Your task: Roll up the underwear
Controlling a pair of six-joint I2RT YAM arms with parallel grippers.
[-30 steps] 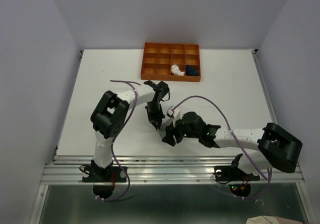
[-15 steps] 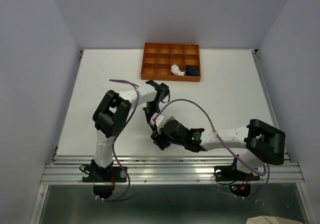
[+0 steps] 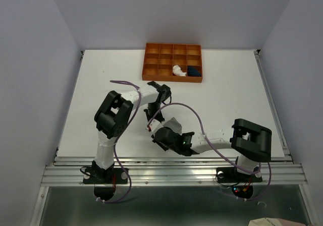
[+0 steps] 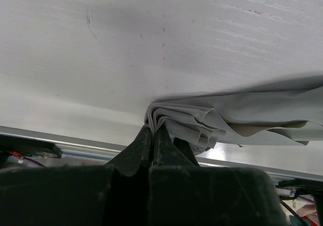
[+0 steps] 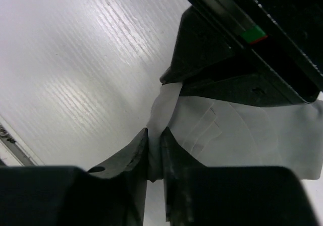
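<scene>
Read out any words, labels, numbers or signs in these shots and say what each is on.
No readable text in any view.
The navy garment in the orange tray is too small to show any marking.
The green and red strip on the left tool has no letters.
The grey underwear is plain.

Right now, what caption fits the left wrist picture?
Left jaws pinch folded grey underwear on the white table.
</scene>
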